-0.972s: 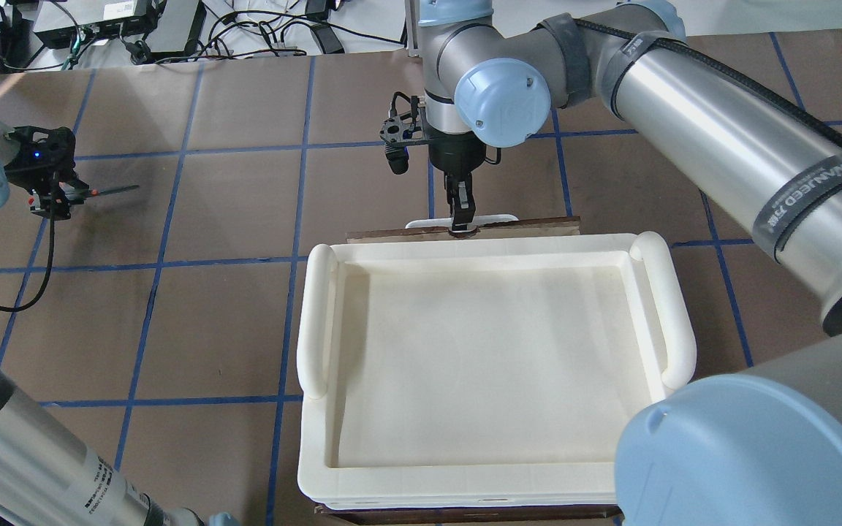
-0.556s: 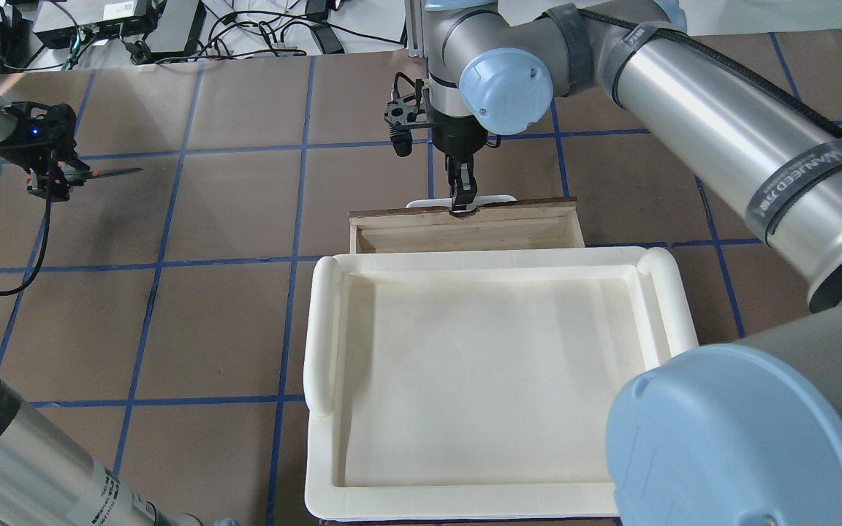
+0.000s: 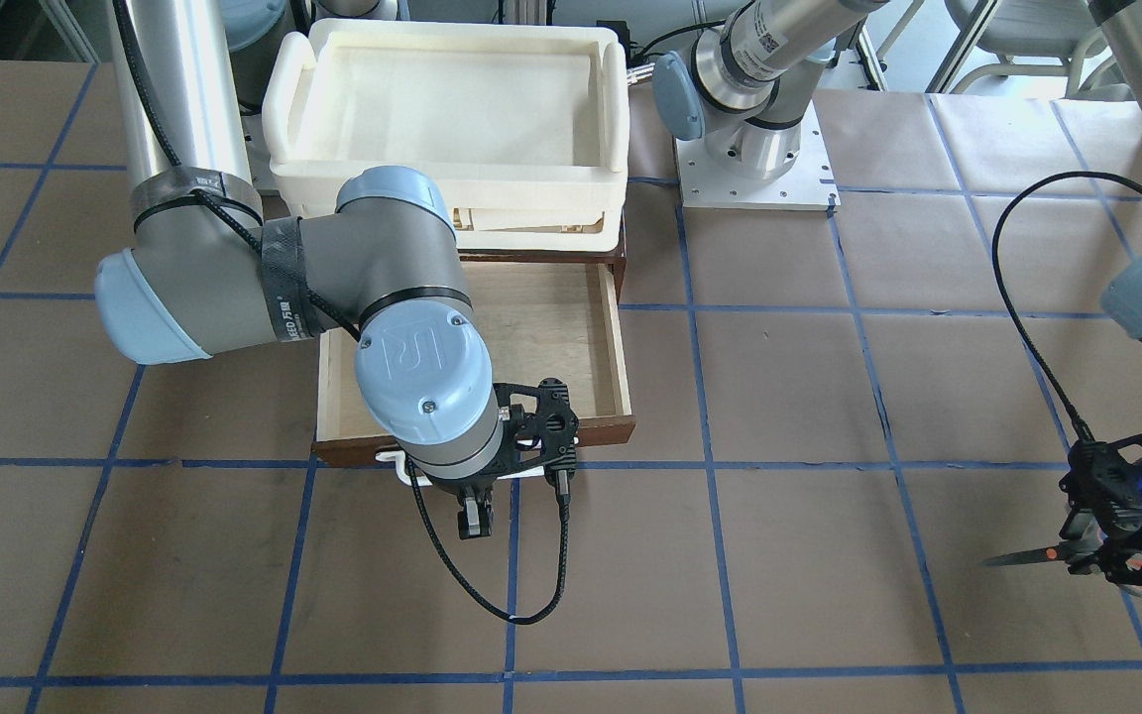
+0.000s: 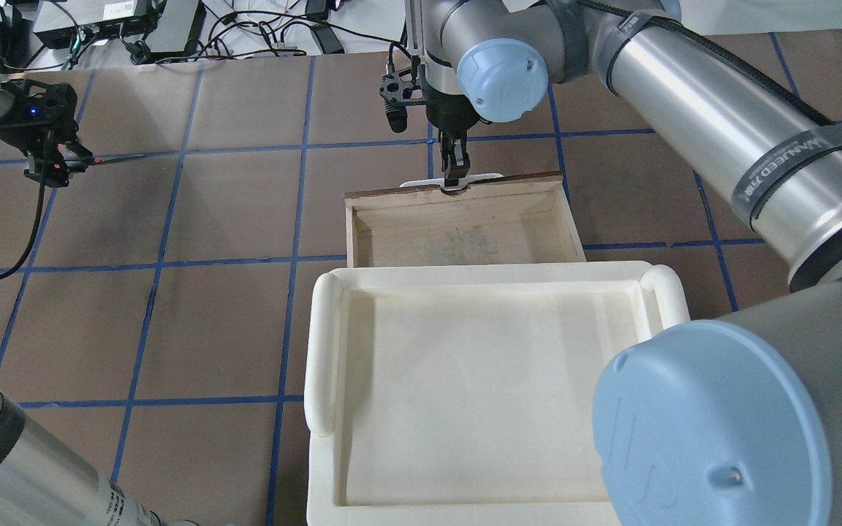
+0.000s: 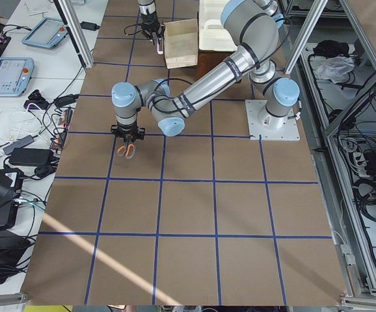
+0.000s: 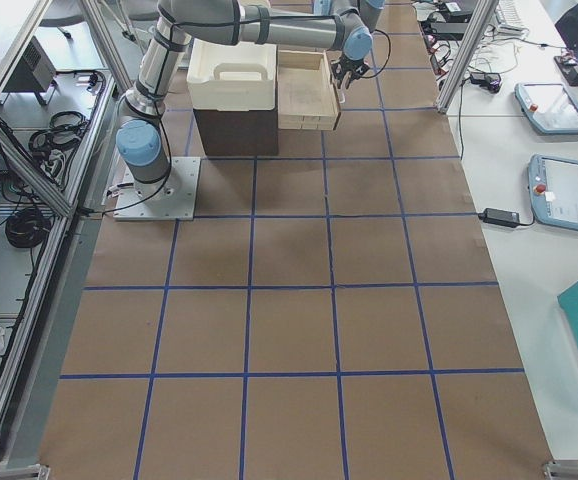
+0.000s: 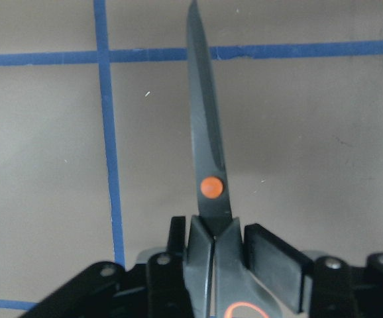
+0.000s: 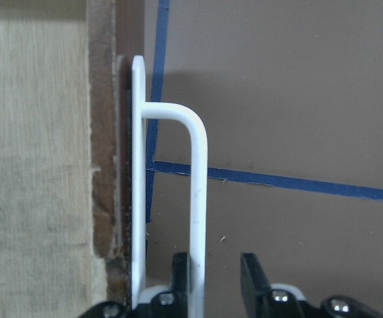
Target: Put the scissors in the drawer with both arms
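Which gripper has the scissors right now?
The left gripper, away from the drawer, holds the scissors by their handles; the right gripper is at the drawer's white handle.

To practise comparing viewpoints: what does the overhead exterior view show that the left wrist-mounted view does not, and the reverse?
Only overhead: the open drawer, the cream tray, and the right gripper at the white handle. Only the wrist view: the fingers pinching just behind the orange pivot. Both: the scissors held in the left gripper over the taped table.
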### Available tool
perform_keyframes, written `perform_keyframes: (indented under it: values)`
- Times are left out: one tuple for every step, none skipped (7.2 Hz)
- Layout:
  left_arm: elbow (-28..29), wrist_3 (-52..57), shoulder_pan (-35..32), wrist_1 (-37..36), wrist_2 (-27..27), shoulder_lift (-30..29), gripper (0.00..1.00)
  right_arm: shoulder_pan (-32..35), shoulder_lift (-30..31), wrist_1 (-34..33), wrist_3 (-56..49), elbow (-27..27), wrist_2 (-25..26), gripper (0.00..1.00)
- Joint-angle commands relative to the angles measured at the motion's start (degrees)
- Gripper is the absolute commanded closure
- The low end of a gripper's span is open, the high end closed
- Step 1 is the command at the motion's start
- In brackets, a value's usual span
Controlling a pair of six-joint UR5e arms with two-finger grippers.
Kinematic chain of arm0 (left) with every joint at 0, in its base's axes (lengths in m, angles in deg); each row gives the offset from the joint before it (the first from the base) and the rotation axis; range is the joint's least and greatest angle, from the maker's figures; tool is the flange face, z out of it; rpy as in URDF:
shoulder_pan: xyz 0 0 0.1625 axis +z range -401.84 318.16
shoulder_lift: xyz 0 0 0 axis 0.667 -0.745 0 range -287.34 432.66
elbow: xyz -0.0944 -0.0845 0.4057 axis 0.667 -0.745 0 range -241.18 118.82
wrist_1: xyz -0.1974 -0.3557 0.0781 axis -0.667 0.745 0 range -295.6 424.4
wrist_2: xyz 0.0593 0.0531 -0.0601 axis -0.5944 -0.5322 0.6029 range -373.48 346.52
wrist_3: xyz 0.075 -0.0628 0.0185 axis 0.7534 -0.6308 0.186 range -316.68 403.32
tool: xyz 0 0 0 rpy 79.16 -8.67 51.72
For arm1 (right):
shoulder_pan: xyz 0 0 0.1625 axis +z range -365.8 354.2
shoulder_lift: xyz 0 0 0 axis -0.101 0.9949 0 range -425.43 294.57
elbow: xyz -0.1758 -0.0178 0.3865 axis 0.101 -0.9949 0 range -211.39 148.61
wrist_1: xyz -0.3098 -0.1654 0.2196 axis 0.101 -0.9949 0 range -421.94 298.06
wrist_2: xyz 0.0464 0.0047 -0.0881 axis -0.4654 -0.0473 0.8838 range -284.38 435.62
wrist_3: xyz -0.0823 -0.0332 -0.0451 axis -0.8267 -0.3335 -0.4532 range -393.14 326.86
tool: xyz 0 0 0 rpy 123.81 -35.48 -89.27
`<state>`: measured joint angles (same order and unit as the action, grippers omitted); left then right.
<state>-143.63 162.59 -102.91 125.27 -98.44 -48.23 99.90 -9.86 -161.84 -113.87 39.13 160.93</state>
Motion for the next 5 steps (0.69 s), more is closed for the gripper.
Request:
perform_keyframes:
  values:
    - [0.10,-0.09,-0.80,1.18,0.23,0.66,0.90,-0.41,0.15,-0.65,1.01,0.07,0.29,0.00]
    - [0.53,-0.87,-3.76,2.84,-0.11,2.05,0.90,-0.84,1.72,-0.64,1.19,-0.02,1.25,0.00]
    - [0.80,-4.19,-6.49,4.51,-0.38,3.37,0.90,-2.33,4.87,-0.56,1.36,0.50,2.48,0.00]
    - [0.80,-6.39,-8.00,7.57,-0.03,5.30,0.90,-4.69,8.20,0.14,3.80,0.94,2.49,0.00]
    - [0.80,-7.64,-9.06,10.91,1.71,8.01,0.90,-6.98,10.85,1.10,6.00,2.77,2.49,0.00]
